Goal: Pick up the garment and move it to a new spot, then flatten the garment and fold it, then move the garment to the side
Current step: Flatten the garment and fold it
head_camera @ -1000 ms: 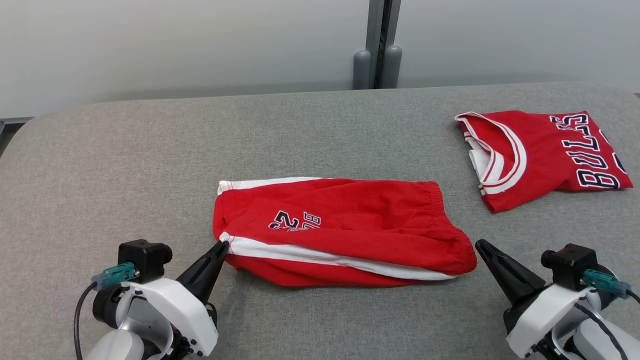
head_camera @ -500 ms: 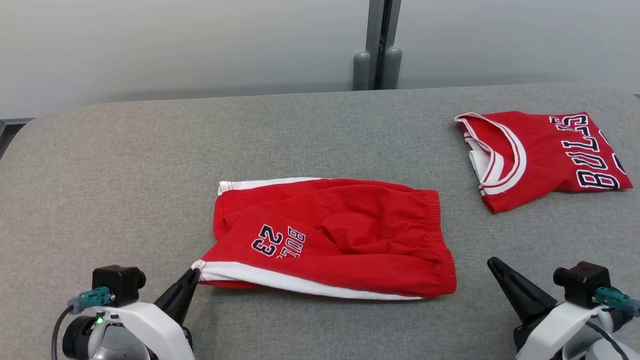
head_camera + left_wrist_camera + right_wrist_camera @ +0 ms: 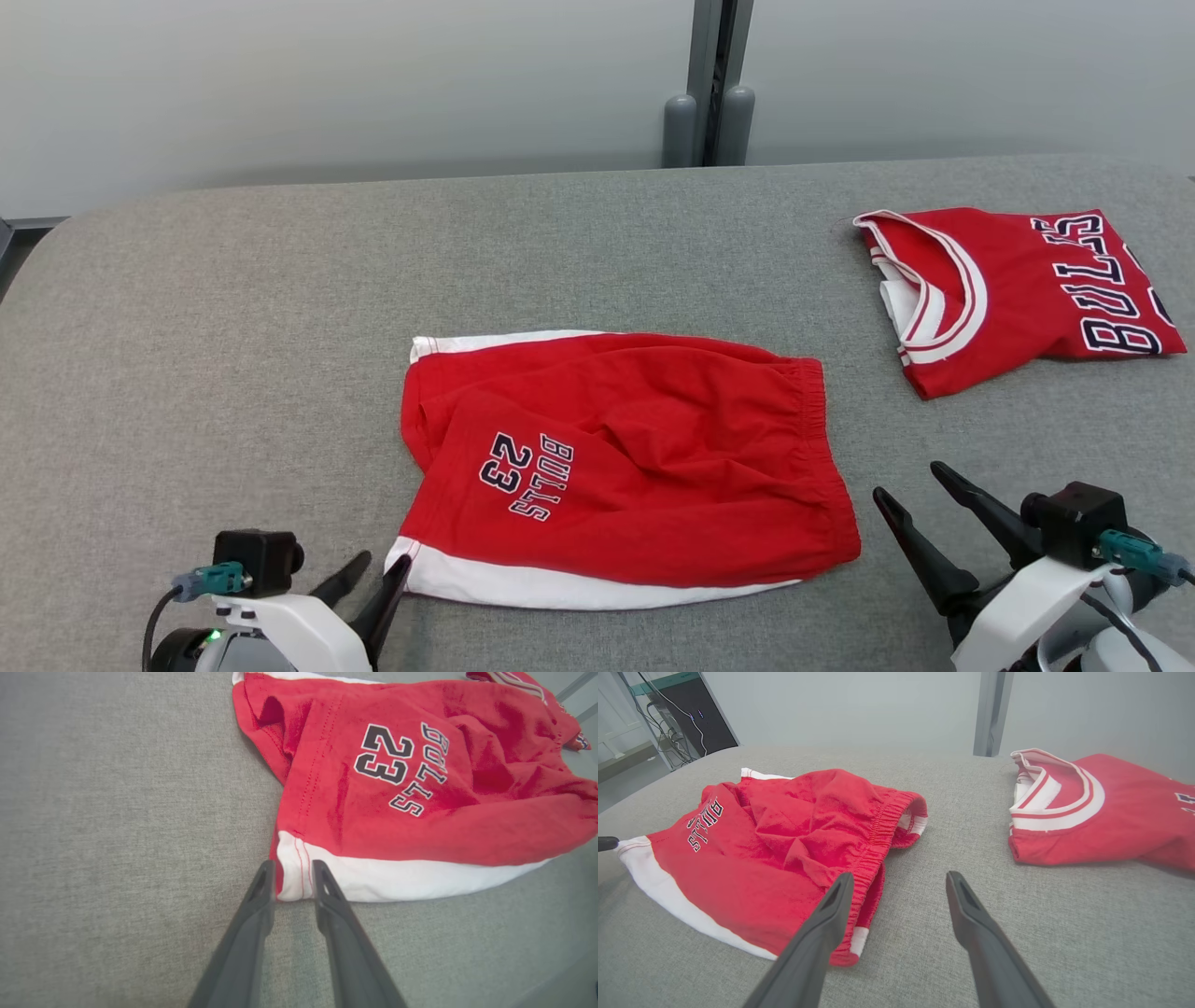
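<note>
1 red shorts [image 3: 635,467] | left gripper [image 3: 292,865] fingers slightly apart astride hem corner | right gripper [image 3: 899,876] fingers wide apart, empty

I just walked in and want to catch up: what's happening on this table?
A two-armed robot is working on red Bulls shorts on the grey table. Its left gripper has its fingers slightly parted around the white hem corner; the right gripper is open beside the waistband, holding nothing. A folded red jersey lies at the far right.
</note>
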Controlling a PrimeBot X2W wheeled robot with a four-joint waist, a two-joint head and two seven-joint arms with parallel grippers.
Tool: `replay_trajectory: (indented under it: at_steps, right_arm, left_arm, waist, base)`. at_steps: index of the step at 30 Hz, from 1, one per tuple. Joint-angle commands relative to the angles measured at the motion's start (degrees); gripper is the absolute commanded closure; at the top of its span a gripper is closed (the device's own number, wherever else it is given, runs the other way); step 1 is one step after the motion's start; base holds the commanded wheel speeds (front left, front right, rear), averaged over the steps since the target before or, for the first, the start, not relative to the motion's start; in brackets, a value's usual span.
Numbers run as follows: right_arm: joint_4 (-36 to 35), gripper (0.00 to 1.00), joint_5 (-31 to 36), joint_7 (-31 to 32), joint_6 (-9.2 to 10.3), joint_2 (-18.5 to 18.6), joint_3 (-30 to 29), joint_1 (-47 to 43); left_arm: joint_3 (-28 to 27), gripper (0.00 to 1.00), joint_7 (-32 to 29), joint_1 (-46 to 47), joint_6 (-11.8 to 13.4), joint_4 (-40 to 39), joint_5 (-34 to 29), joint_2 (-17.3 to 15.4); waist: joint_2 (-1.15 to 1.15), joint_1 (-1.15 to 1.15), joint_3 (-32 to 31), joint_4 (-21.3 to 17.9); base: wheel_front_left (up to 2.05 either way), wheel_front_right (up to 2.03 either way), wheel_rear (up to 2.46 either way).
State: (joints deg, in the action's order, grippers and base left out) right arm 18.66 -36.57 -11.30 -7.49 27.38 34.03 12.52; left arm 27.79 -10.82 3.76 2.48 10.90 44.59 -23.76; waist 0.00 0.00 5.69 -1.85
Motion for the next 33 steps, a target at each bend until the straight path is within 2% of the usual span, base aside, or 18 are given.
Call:
replay_trajectory:
  at_steps: [1,7,11,16,26,30,33]
  right_arm:
    - [-0.2,0.00,0.7,-0.5,-0.02,-0.1,-0.8,-0.2]
    - [-0.4,0.00,2.5,-1.6,-0.02,-1.2,-3.0,-1.1]
    - [-1.0,0.00,4.4,-2.8,-0.02,-2.4,-6.2,-1.3]
    - [-2.3,0.00,7.3,-3.7,-0.02,-4.5,-10.3,-2.1]
    - [-11.9,0.00,18.1,-3.9,-0.02,-14.4,-27.8,-6.9]
    - [-13.6,0.00,20.1,-3.9,-0.02,-16.8,-29.9,-9.4]
    - [-12.9,0.00,20.5,-3.9,-0.02,-17.0,-29.6,-10.7]
  left_arm:
    - [-0.7,0.00,0.9,1.3,0.0,-0.1,-0.5,-0.1]
    - [-2.9,0.00,4.7,1.5,2.2,-2.4,-2.4,-1.9]
    - [-5.0,0.00,10.4,1.4,4.3,-7.1,-5.3,-3.0]
    - [-6.4,0.00,15.4,0.9,5.3,-10.2,-7.1,-3.0]
    - [-8.5,0.00,22.5,-2.4,7.6,-12.0,-8.5,-1.7]
    - [-8.2,0.00,23.9,-3.7,7.6,-11.0,-8.3,-0.2]
    - [-7.7,0.00,24.6,-3.8,6.9,-9.9,-8.2,0.9]
  waist:
    - [0.00,0.00,-0.2,0.1]
    - [0.00,0.00,-0.9,0.2]
    - [0.00,0.00,-1.4,0.3]
    - [0.00,0.00,-1.8,0.2]
    - [0.00,0.00,-2.7,-0.1]
    - [0.00,0.00,-2.8,0.1]
    - [0.00,0.00,-2.7,0.3]
  base:
    - [0.00,0.00,0.00]
    - [0.00,0.00,0.00]
    - [0.00,0.00,0.00]
    - [0.00,0.00,0.00]
    - [0.00,0.00,0.00]
    - [0.00,0.00,0.00]
    - [0.00,0.00,0.00]
